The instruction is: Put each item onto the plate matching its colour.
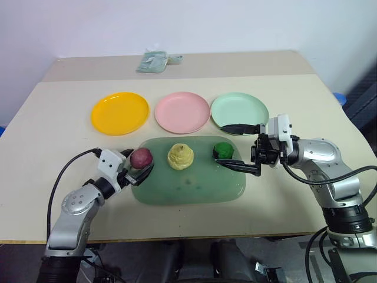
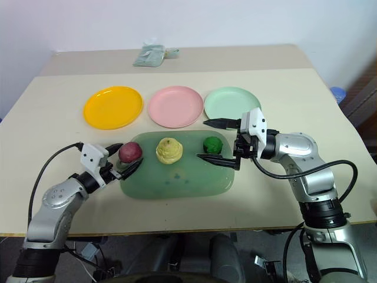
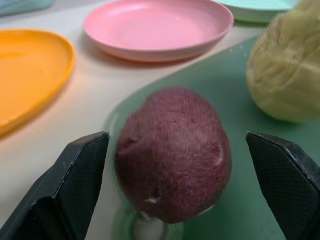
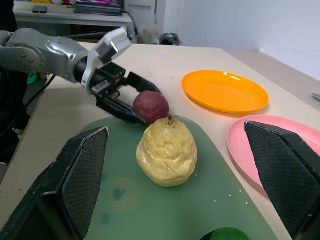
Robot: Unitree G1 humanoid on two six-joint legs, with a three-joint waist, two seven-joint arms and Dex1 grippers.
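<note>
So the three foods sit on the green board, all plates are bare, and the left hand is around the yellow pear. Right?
Not quite. The left hand is around the maroon ball, not the pear; the left wrist view shows the ball between its fingers. The rest stands: all three foods sit on the board and the plates are bare.

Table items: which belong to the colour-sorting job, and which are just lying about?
Job: maroon ball, yellow pear, green ball; orange plate, pink plate, mint plate.
Lying about: green board under the food, crumpled packet at the far edge.
</note>
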